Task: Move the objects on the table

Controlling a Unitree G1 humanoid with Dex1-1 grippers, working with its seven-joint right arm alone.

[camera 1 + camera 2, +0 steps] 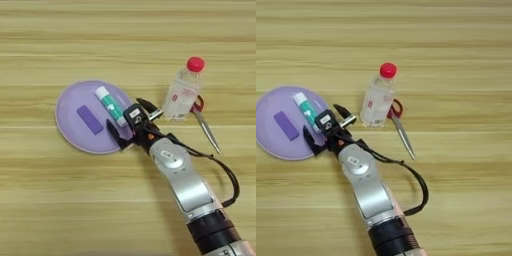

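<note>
My right gripper [131, 122] hangs spread wide over the near-right rim of the round lilac plate [67, 122].

On that plate I see the small purple rectangular block [90, 119] lying flat and the white-and-green glue stick [111, 106] lying just beside my fingers. To the right on the light wooden table [60, 200], the clear plastic bottle with a red cap [183, 91] stands upright, the red-handled scissors [205, 125] partly behind it, blades pointing toward the table's near edge.
</note>
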